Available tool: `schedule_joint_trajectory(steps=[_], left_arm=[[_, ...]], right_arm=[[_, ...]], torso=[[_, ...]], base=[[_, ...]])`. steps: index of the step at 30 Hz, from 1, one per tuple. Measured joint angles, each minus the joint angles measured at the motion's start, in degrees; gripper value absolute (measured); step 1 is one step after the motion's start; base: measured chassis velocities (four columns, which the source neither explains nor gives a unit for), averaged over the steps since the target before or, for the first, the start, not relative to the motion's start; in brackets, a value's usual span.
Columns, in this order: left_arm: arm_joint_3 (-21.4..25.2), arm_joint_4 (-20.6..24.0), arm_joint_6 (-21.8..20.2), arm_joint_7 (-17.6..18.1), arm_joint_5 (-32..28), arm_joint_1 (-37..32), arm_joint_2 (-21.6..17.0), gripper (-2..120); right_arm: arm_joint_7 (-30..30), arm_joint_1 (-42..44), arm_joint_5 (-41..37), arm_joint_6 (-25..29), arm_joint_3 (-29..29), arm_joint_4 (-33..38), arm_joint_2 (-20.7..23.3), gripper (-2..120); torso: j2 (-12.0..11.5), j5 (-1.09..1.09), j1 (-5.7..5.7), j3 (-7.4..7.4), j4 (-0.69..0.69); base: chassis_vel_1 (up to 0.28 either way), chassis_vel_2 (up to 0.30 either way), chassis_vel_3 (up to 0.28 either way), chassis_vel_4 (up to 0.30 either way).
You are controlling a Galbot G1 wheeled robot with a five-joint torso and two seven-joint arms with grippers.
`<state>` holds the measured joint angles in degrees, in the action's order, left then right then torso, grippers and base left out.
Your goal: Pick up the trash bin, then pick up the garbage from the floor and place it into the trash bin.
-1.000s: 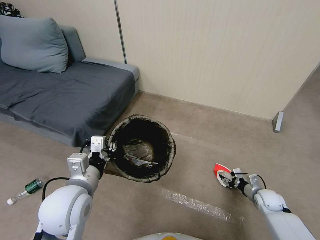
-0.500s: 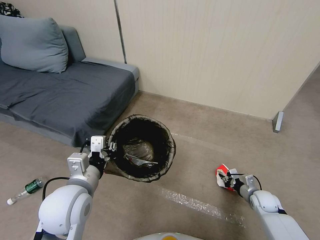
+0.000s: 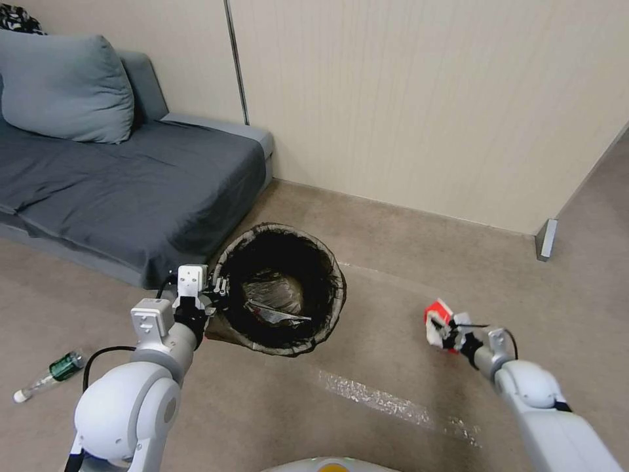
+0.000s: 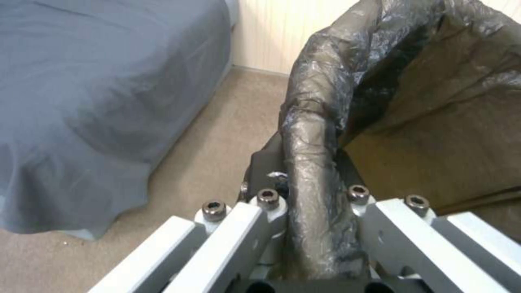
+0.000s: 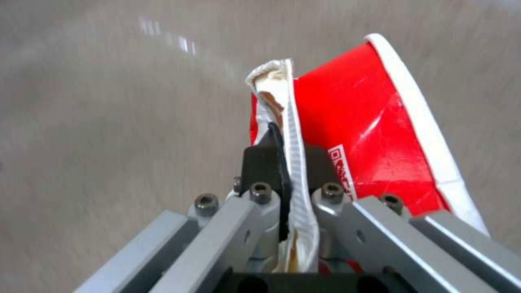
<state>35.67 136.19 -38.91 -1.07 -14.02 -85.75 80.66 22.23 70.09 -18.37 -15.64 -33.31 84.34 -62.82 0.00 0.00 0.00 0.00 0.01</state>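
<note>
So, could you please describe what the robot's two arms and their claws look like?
Both arms are glossy white with rounded, bulbous joint housings and boxy white wrist modules. A black cable loops beside the left arm, and another runs along the right arm near its wrist. The left claw and right claw share one build: pale grey metal linkage bars, dark hex-socket screws and black fingers.

Head view: from above, facing forward and down over floor (image 3: 393,275), sofa (image 3: 124,183) and wall (image 3: 426,98). Left wrist view: along own fingers (image 4: 239,228), very near the trash bin (image 4: 320,134) rim; sofa and bin shared with head view. Right wrist view: close on a red-and-white wrapper (image 5: 374,122), shared with head view (image 3: 438,314)
</note>
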Motion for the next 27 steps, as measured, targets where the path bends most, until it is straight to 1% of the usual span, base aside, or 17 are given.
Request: schedule_joint_trajectory(steps=[2, 3, 6, 9, 10, 11, 12, 13, 15, 16, 18, 20, 22, 23, 25, 27], left_arm=[[-0.05, 0.00, 0.00, -0.03, -0.04, 0.04, 0.03, 3], [-0.05, 0.00, 0.00, -0.03, -0.04, 0.04, 0.03, 3], [-0.05, 0.00, 0.00, -0.06, -0.18, 0.08, 0.00, 3], [-0.04, 0.00, 0.00, -0.07, -0.20, 0.08, -0.01, 3], [-0.02, -0.05, 0.00, -0.10, -0.24, 0.08, -0.06, 3], [-0.09, -0.18, 0.00, -0.12, -0.25, -0.04, -0.18, 3], [-0.09, -0.18, 0.00, -0.12, -0.25, -0.04, -0.18, 3], [-0.10, -0.20, 0.00, -0.13, -0.25, -0.05, -0.19, 3], [-0.18, -0.25, 0.00, -0.16, -0.25, -0.05, -0.26, 3], [-0.18, -0.25, 0.00, -0.16, -0.25, -0.05, -0.26, 3], [-0.21, -0.26, 0.00, -0.18, -0.25, 0.02, -0.39, 3], [-0.23, -0.26, 0.01, -0.19, -0.25, 0.04, -0.41, 3], [-0.49, -0.26, -0.01, -0.21, -0.24, 0.19, -0.55, 3], [-0.49, -0.26, -0.01, -0.21, -0.24, 0.19, -0.55, 3], [-0.94, -0.26, -0.14, -0.22, -0.15, 0.37, -0.62, 3], [-1.01, -0.26, -0.17, -0.22, -0.13, 0.40, -0.63, 3]], right_arm=[[-0.74, 1.17, -3.06, -1.30, -1.26, 5.98, 1.60, 0], [-0.74, 1.17, -3.06, -1.30, -1.26, 5.98, 1.60, 0], [-1.80, 2.34, -6.62, -3.08, -2.86, 14.71, 3.44, 0], [-2.14, 2.53, -7.38, -3.51, -3.19, 16.62, 3.74, 0], [-3.39, 3.14, -9.61, -4.98, -4.09, 21.94, 4.54, 0], [-4.99, 3.70, -12.04, -6.71, -4.89, 29.68, 5.46, 0], [-4.99, 3.70, -12.04, -6.71, -4.89, 29.68, 5.46, 0], [-5.42, 3.74, -12.54, -7.08, -4.90, 31.25, 5.63, 0], [-6.87, 3.68, -14.15, -8.25, -4.44, 36.76, 6.26, 0], [-6.87, 3.68, -14.15, -8.25, -4.44, 36.76, 6.26, 0], [-8.26, 2.89, -15.42, -9.12, -3.06, 40.75, 6.82, 0], [-8.68, 2.58, -15.79, -9.35, -2.59, 41.59, 6.94, 0], [-10.61, 0.08, -18.32, -11.06, 0.10, 45.04, 7.34, 0], [-10.61, 0.08, -18.32, -11.06, 0.10, 45.04, 7.34, 0], [-11.58, -3.24, -20.41, -12.55, 2.98, 46.75, 7.47, 0], [-11.63, -3.75, -20.71, -12.80, 3.43, 46.90, 7.49, 0]], torso=[[0.00, 0.00, 0.00, 0.00, 0.00], [0.00, 0.00, 0.00, 0.00, 0.00], [0.00, -0.01, -0.01, 0.00, -0.01], [0.00, 0.00, 0.00, 0.00, -0.01], [0.00, 0.01, 0.00, 0.00, -0.01], [0.00, 0.00, 0.00, 0.00, 0.00], [0.00, 0.00, 0.00, 0.00, 0.00], [0.00, 0.00, 0.00, 0.00, -0.01], [0.00, 0.01, 0.00, 0.00, -0.01], [0.00, 0.01, 0.00, 0.00, -0.01], [0.00, 0.00, 0.00, 0.00, 0.00], [0.00, 0.00, 0.00, 0.00, 0.00], [0.00, 0.01, 0.00, 0.00, -0.01], [0.00, 0.01, 0.00, 0.00, -0.01], [0.00, 0.01, 0.00, 0.00, -0.01], [0.00, 0.01, 0.00, 0.00, -0.01]], base=[[0.000, 0.000, 0.000, 0.000], [0.000, 0.000, 0.000, 0.000], [0.000, 0.000, 0.000, 0.000], [0.000, 0.000, 0.000, 0.000], [0.000, 0.000, 0.000, 0.000], [0.000, 0.000, 0.000, 0.000], [0.000, 0.000, 0.000, 0.000], [0.000, 0.000, 0.000, 0.000], [0.000, 0.000, 0.000, 0.000], [0.000, 0.000, 0.000, 0.000], [0.000, 0.000, 0.000, 0.000], [0.000, 0.000, 0.000, 0.000], [0.000, 0.000, 0.000, 0.000], [0.000, 0.000, 0.000, 0.000], [0.000, 0.000, 0.000, 0.000], [0.000, 0.000, 0.000, 0.000]])
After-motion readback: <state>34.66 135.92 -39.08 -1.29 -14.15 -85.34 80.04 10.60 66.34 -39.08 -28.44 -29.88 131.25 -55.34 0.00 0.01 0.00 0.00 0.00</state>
